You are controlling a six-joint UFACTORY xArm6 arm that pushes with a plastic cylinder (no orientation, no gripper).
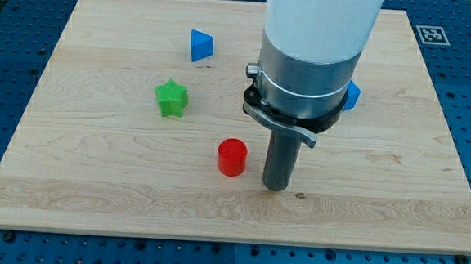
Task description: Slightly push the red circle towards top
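a green star, a blue triangle and another blue block on the wooden board.

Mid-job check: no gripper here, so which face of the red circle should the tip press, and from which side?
Press the near wall of the red circle, coming from the view's bottom. It is a short upright cylinder, so aim on its centre line or it will slip aside. My tip now sits apart at its right, and must first swing below it.
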